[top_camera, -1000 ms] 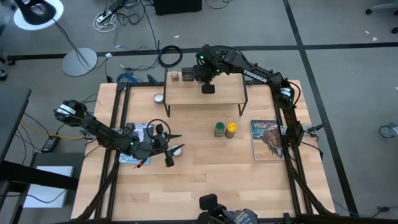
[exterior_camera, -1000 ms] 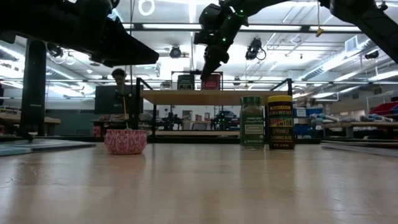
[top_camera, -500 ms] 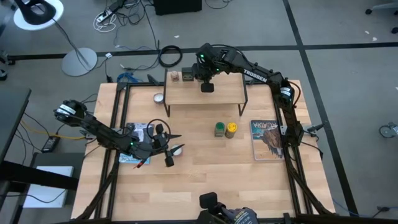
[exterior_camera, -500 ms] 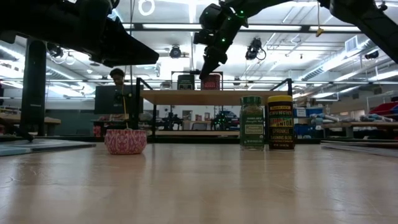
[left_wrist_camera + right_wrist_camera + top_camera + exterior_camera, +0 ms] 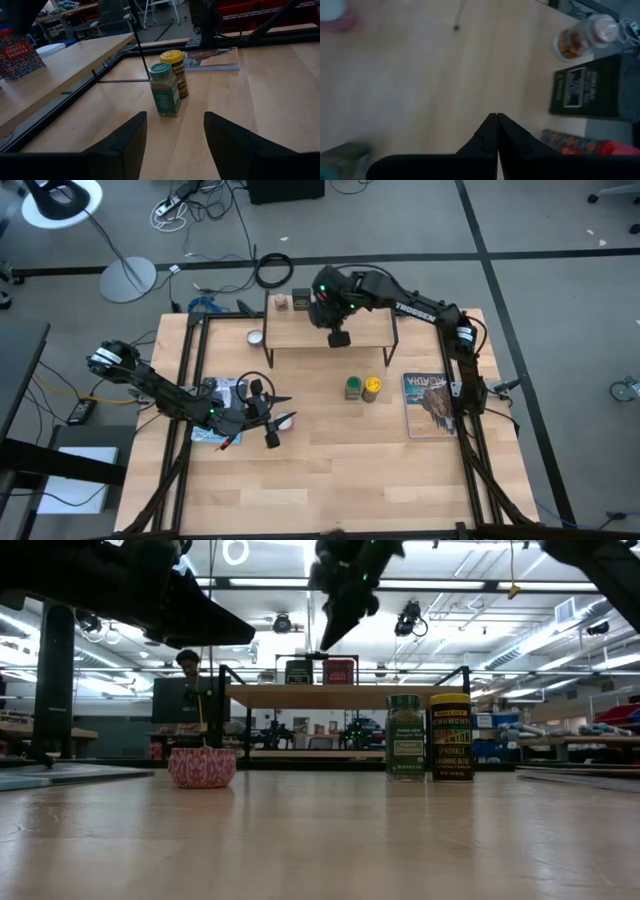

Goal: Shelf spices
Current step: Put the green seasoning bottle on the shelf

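The shelf (image 5: 330, 332) stands at the table's far side. On its far left part stand a brownish jar (image 5: 282, 303), a black tin (image 5: 300, 302) and a red tin (image 5: 339, 671). The green-capped jar (image 5: 353, 388) and the yellow jar (image 5: 372, 387) stand side by side on the tabletop in front of the shelf. My right gripper (image 5: 340, 338) hangs shut above the shelf plank, clear of the tins, holding nothing. My left gripper (image 5: 175, 145) waits open and near level at the table's left, pointing at the green-capped jar (image 5: 164, 90).
A book (image 5: 430, 403) lies at the table's right and another (image 5: 225, 395) lies under my left arm. A silver disc (image 5: 256, 337) sits left of the shelf. A pink paper cup (image 5: 201, 767) stands on the table at the left.
My right gripper has drawn away from the tins on the shelf, toward the table's near edge and a little up, tipping slightly. It has stayed shut and holds nothing.
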{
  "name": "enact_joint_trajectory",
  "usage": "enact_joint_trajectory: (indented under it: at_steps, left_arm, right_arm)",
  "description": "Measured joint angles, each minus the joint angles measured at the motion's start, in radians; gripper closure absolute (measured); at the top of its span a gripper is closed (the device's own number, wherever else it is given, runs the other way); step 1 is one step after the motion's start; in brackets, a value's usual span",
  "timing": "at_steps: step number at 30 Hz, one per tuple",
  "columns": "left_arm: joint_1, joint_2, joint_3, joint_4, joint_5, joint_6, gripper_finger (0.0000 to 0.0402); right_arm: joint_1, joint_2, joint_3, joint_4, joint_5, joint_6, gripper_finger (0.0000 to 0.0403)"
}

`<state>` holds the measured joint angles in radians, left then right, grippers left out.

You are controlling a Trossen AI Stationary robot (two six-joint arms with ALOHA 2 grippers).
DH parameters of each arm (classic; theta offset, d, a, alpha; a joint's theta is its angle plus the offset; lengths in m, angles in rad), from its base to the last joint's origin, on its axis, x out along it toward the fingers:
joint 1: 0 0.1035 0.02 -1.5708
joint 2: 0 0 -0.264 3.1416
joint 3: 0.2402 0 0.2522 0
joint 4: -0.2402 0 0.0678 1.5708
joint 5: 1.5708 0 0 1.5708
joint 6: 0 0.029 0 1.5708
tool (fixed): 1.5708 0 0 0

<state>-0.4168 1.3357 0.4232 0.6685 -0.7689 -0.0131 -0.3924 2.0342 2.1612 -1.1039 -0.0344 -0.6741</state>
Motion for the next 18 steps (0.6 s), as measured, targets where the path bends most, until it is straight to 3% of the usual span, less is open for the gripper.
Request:
enact_joint_trajectory:
  at_steps: [8,13,18]
  left_arm:
    - [0.000,0.000,0.000,-0.008,0.000,0.001,0.0200]
    - [0.000,0.000,0.000,-0.004,0.000,0.001,0.0200]
    - [-0.002,0.000,0.000,0.039,0.007,0.005,0.0200]
  right_arm:
    - [0.169,-0.139,0.000,-0.087,0.029,0.135,0.0402]
    - [0.197,-0.169,0.001,-0.164,0.049,0.300,0.0398]
    - [0.206,-0.155,0.000,-0.295,0.099,0.427,0.0345]
